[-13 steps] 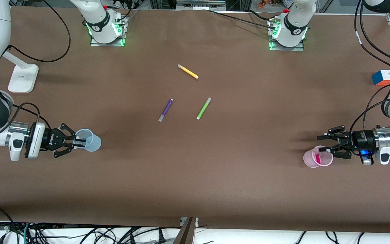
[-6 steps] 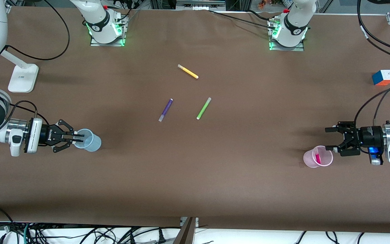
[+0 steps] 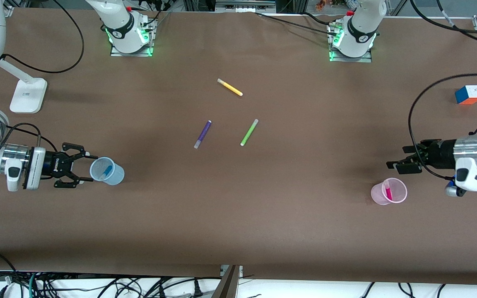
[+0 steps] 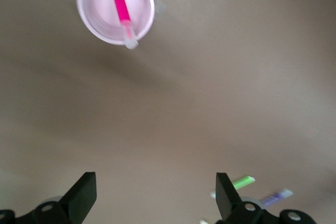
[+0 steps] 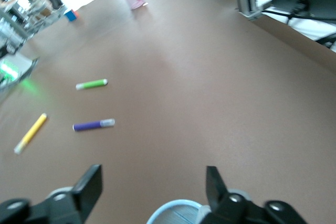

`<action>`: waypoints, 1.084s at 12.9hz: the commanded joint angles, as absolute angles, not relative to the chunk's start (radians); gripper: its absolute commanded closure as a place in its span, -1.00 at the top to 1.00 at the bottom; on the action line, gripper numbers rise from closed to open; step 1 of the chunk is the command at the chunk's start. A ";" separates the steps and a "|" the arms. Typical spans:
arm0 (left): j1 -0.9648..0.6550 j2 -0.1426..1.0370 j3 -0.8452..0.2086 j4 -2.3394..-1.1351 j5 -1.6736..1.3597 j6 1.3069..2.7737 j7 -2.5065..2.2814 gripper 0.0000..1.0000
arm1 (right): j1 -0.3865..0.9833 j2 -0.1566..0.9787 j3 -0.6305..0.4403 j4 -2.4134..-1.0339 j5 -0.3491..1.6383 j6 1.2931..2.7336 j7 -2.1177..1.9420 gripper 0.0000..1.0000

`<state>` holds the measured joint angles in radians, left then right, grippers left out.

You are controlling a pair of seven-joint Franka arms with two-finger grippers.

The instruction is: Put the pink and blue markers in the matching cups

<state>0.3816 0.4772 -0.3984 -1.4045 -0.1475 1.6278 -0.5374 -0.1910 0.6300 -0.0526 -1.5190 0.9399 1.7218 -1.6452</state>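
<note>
From the front view I read both drops as made. The blue marker (image 3: 107,169) lies inside the blue cup (image 3: 114,177) near the counter (image 3: 238,215) edge at the right arm's end, and the pink marker (image 3: 388,191) leans in the pink cup (image 3: 378,195) near the edge at the left arm's end. My right claw (image 3: 84,169) sits just beside the blue cup's rim, fingers apart and empty. My left claw (image 3: 404,162) hangs above the counter close to the pink cup, fingers spread, holding nothing. The purple pen (image 3: 202,134), green pen (image 3: 249,132) and yellow pen (image 3: 230,87) lie mid-counter and should stay there.

In the left wrist view the pink cup (image 4: 90,19) is clear of the spread fingers (image 4: 84,195), with the marker's pale end just over the rim.

In the right wrist view the blue cup's rim (image 5: 173,208) sits between the open fingers (image 5: 89,187). I judge the retreat is what matters: lift that claw straight back and up, never sideways, or a finger could tip the light cup.
</note>
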 commanded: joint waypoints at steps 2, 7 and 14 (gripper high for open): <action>0.383 0.379 -0.393 -1.417 -0.029 1.606 -0.366 1.00 | -0.160 0.612 -0.041 -1.448 0.830 1.738 -1.293 1.00; 0.376 0.362 -0.411 -1.224 -0.026 1.438 -0.344 1.00 | -0.106 0.611 -0.035 -1.266 0.554 1.674 -0.685 1.00; 0.350 0.212 -0.437 -1.320 0.010 1.448 -0.175 1.00 | -0.038 0.543 -0.032 -1.137 0.252 1.468 -0.108 1.00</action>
<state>0.3775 0.3020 -0.4527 -1.2278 -0.0354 1.4453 -0.2276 -0.0496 0.5925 -0.0377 -1.1423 0.3228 1.5016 -0.2192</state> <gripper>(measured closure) 0.000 0.000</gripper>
